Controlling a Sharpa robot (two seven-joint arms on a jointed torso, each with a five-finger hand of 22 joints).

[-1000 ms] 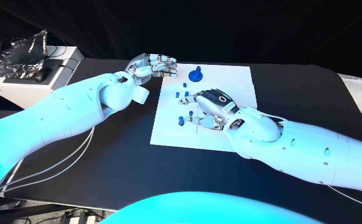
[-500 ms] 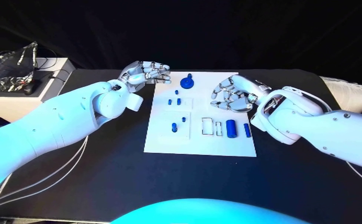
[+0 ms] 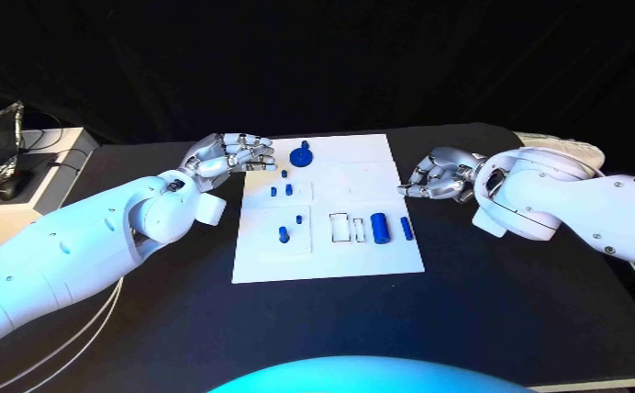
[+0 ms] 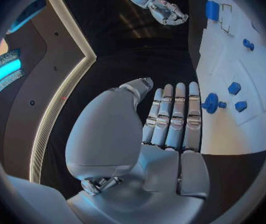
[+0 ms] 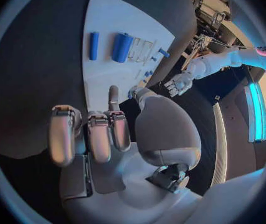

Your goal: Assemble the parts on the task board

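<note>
Left hand (image 3: 228, 153) fingers straight, empty, beside the task board (image 3: 327, 264); right hand (image 3: 440, 175) fingers curled, empty.

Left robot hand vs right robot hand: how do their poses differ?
The left robot hand hovers at the task board's left edge near its far corner, fingers straight and together; the right robot hand hangs over black table off the board's right edge, fingers curled in. Both hold nothing.
</note>
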